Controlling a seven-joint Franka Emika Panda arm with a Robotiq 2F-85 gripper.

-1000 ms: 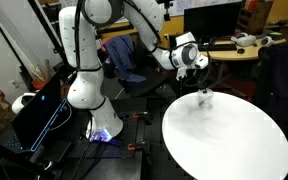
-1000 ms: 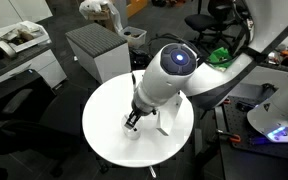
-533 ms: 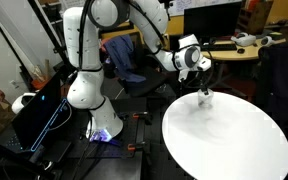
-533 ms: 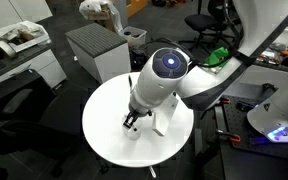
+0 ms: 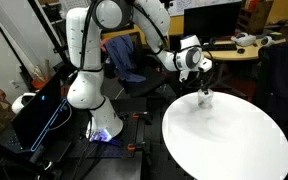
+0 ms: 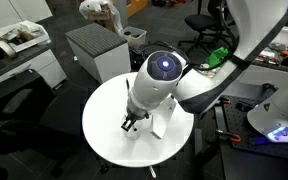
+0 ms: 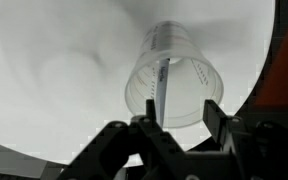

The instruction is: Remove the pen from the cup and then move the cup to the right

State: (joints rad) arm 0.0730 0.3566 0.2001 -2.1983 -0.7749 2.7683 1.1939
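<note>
The clear cup point(image 7: 174, 80) stands on the round white table point(image 7: 54, 70), seen from above in the wrist view. The thin light pen point(image 7: 164, 92) stands inside it, leaning on the rim. My gripper point(image 7: 178, 118) is open, its two dark fingers just above the cup's rim, one on each side of the pen's top. In an exterior view the cup point(image 5: 205, 97) is near the table's far edge, right under my gripper point(image 5: 203, 86). In the other exterior view the cup shows just below my gripper point(image 6: 131, 122).
The white table point(image 5: 224, 135) also shows in the other exterior view point(image 6: 104, 115). The robot base point(image 5: 84, 90), a black monitor point(image 5: 39, 110), a grey cabinet point(image 6: 96, 50) and office chairs stand around the table.
My arm has shifted slightly, bringing the gripper a little lower and closer over the cup. The cup and pen have not moved.
</note>
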